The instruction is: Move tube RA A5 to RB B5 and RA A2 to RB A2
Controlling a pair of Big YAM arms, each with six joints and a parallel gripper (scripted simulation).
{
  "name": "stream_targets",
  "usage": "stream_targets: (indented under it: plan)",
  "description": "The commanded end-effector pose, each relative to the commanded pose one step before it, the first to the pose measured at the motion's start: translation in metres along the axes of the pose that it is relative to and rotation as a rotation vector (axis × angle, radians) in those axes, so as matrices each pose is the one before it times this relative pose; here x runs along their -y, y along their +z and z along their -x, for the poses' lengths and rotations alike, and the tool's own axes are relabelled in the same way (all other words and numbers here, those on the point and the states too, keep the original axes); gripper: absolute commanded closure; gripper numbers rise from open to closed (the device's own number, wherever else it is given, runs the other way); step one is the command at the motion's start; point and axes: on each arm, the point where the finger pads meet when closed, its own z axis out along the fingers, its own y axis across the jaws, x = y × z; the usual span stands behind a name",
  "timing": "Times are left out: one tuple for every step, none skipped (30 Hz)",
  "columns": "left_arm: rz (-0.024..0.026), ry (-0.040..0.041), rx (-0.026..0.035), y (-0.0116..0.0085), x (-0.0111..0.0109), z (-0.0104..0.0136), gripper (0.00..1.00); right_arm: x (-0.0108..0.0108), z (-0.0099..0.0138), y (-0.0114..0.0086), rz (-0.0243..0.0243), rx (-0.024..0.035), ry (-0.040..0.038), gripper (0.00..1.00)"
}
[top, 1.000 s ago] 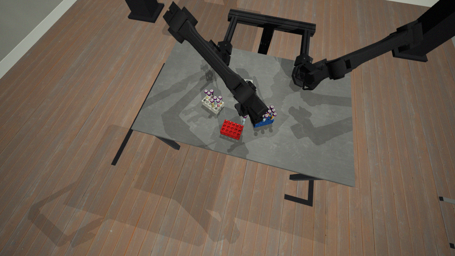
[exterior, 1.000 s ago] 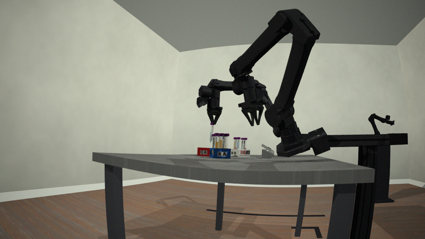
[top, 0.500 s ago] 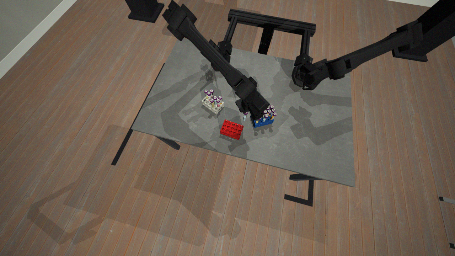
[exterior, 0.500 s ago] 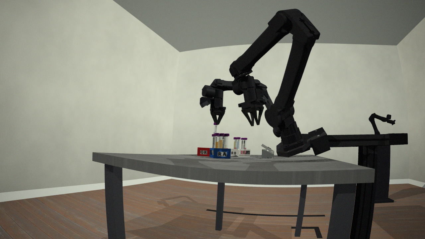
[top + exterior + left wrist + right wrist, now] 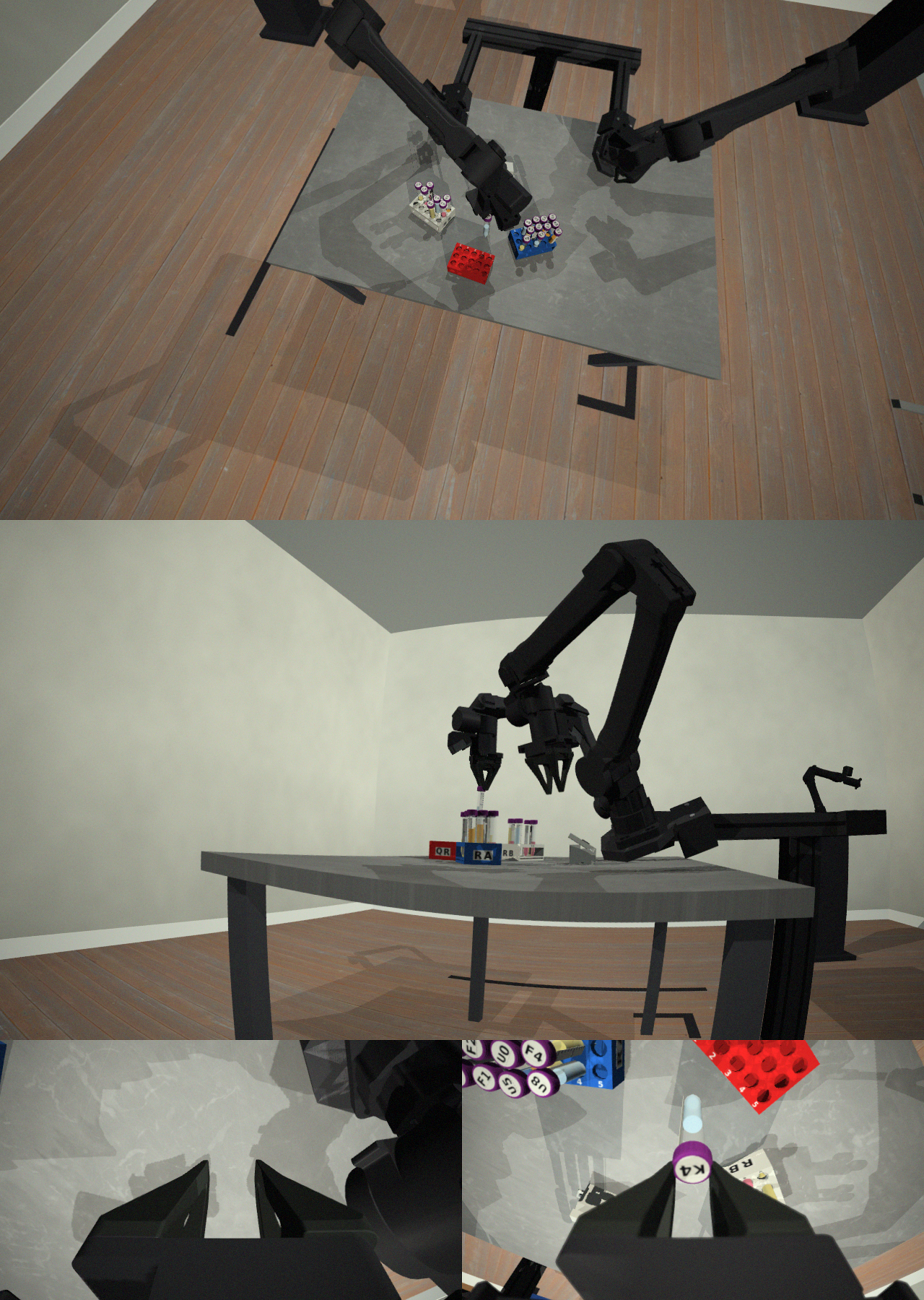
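Observation:
My right gripper (image 5: 481, 785) (image 5: 692, 1169) is shut on the purple cap of tube K4 (image 5: 486, 228) (image 5: 480, 799) (image 5: 692, 1114), which has pale blue liquid. The tube hangs about upright above the bench, between the racks. The blue rack RA (image 5: 535, 253) (image 5: 460, 856) (image 5: 617, 1076) holds several purple-capped tubes; in the right wrist view two wells of its column 5 are empty. The white rack RB (image 5: 441, 224) (image 5: 759, 1158) holds several tubes, partly hidden by my right finger in that view. My left gripper (image 5: 555, 791) (image 5: 232, 1168) is partly open and empty.
A red rack QR (image 5: 466, 275) (image 5: 434, 843) (image 5: 775, 1072) with empty wells stands between RA and RB, farther from the arm bases. The white button box (image 5: 510, 167) (image 5: 581, 854) (image 5: 582, 1210) stands on the base side, mostly behind my right arm in the top view.

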Motion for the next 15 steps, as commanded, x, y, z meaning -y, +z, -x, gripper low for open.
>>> stream_targets:
  plan:
    - [0.02365, -0.00907, 0.00893, -0.00953, -0.00792, -0.00070, 0.70, 0.00999, -0.00937, 0.00221, 0.00182, 0.00280, 0.00996, 1.00]
    - [0.00000, 0.00000, 0.00000, 0.00000, 0.00000, 0.00000, 0.70, 0.00099, -0.00312, -0.00007, -0.00006, 0.00012, -0.00138, 1.00]
    - [0.00000, 0.00000, 0.00000, 0.00000, 0.00000, 0.00000, 0.70, 0.00043, -0.00149, -0.00007, -0.00035, -0.00155, -0.00093, 1.00]
    - [0.00000, 0.00000, 0.00000, 0.00000, 0.00000, 0.00000, 0.70, -0.00469, -0.00021, 0.00661, -0.00375, -0.01699, -0.01067, 1.00]
    - [0.00000, 0.00000, 0.00000, 0.00000, 0.00000, 0.00000, 0.70, -0.00461, -0.00048, 0.00373, -0.00333, -0.01167, 0.04179, 1.00]
    - [0.00000, 0.00000, 0.00000, 0.00000, 0.00000, 0.00000, 0.70, -0.00044, -0.00014, -0.00033, -0.00010, 0.00019, 0.03197, 1.00]
    - [0.00000, 0.00000, 0.00000, 0.00000, 0.00000, 0.00000, 0.70, -0.00005, -0.00012, -0.00010, -0.00013, -0.00030, 0.03287, 1.00]
    - [0.00000, 0.00000, 0.00000, 0.00000, 0.00000, 0.00000, 0.70, 0.00000, 0.00000, 0.00000, 0.00000, 0.00000, 0.00000, 1.00]
    - [0.00000, 0.00000, 0.00000, 0.00000, 0.00000, 0.00000, 0.70, 0.00000, 0.00000, 0.00000, 0.00000, 0.00000, 0.00000, 1.00]
    - [0.00000, 0.00000, 0.00000, 0.00000, 0.00000, 0.00000, 0.70, -0.00008, -0.00012, -0.00011, -0.00014, -0.00028, 0.03280, 1.00]
    - [0.00000, 0.00000, 0.00000, 0.00000, 0.00000, 0.00000, 0.70, -0.00003, -0.00010, -0.00009, -0.00011, -0.00021, 0.03298, 1.00]
    - [0.00000, 0.00000, 0.00000, 0.00000, 0.00000, 0.00000, 0.70, 0.00058, 0.00000, -0.00108, 0.00089, 0.00207, 0.03445, 1.00]
    - [0.00000, 0.00000, 0.00000, 0.00000, 0.00000, 0.00000, 0.70, 0.00010, -0.00006, -0.00028, 0.00012, 0.00029, 0.03334, 1.00]
    - [0.00000, 0.00000, 0.00000, 0.00000, 0.00000, 0.00000, 0.70, 0.00000, -0.00007, -0.00009, -0.00007, -0.00010, 0.03310, 1.00]
    - [0.00000, 0.00000, 0.00000, 0.00000, 0.00000, 0.00000, 0.70, 0.00000, -0.00006, -0.00008, -0.00007, -0.00009, 0.03312, 1.00]
